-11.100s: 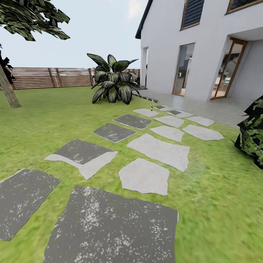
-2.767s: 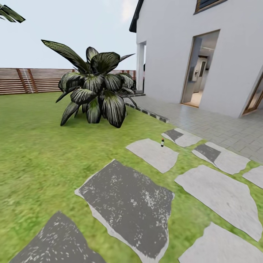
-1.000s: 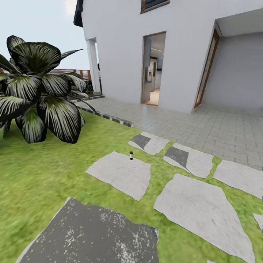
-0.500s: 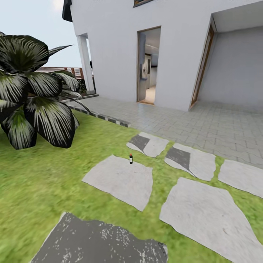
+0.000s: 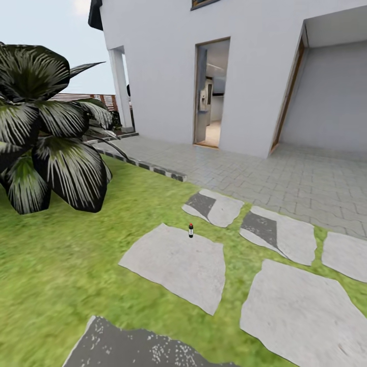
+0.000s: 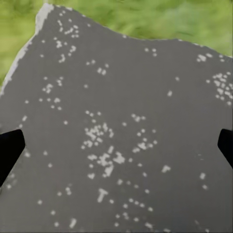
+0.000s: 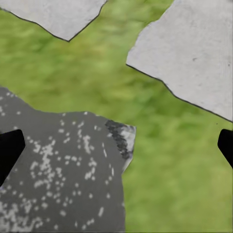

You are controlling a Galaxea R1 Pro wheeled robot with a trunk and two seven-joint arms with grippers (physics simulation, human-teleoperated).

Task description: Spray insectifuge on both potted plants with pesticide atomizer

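Atomizer (image 5: 190,230) upright, apparently on stepping stone (image 5: 178,263).

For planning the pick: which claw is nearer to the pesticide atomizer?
Probably right. The pesticide atomizer stands on a pale stone. The right claw hangs by the dark stone's edge near pale stones; the left claw over its middle.

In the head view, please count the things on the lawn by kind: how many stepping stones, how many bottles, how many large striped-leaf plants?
Stepping stones: 6
Pesticide atomizer (bottle): 1
Large striped-leaf plant: 1
Total: 8
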